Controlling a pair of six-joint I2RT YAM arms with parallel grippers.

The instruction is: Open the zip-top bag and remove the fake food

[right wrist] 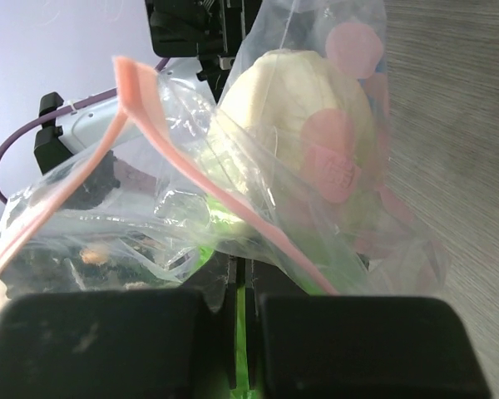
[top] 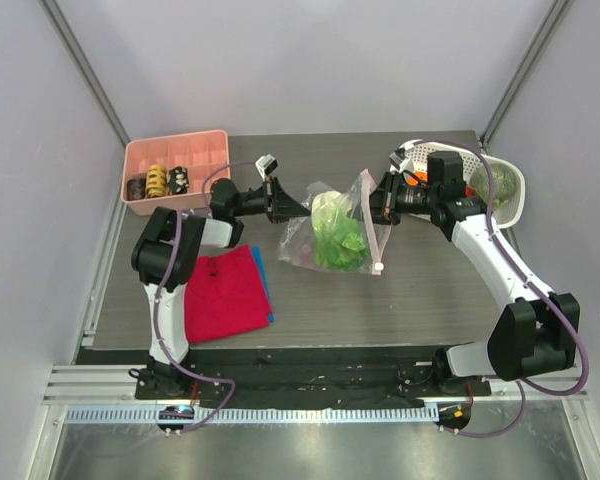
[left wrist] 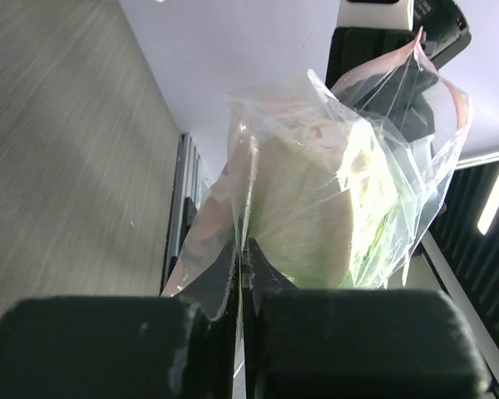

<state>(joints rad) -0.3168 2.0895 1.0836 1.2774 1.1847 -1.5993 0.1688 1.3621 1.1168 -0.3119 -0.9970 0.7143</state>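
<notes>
The dark grey wood-grain table carries everything. At its far right corner sits a white lattice plastic basket with something green showing through its wall. The right arm reaches past the basket's left side. At the far left corner is a pink compartment tray holding small brown, yellow and black rolls. Near the near left corner lies a red folded cloth on top of a blue cloth, of which only an edge shows. It sits just beside the left arm's base. Tray, basket and cloths all lie well apart from the middle of the table.

The clear crinkly zip-top bag is over the middle of the table, stretched between the two arms. Its pale pink zip strip runs along the side toward the right arm and ends in a small white slider. Whether its lower corner touches the table cannot be told. Inside it sits the fake food, a green leafy plastic vegetable, which looks pale through the film in the wrist views.

The left claw is closed, pinching a fold of the bag's film on the side away from the strip, with the leafy piece just beyond its tips. The right claw is closed too, clamped on the film just under the strip, and the leafy piece bulges above it.
</notes>
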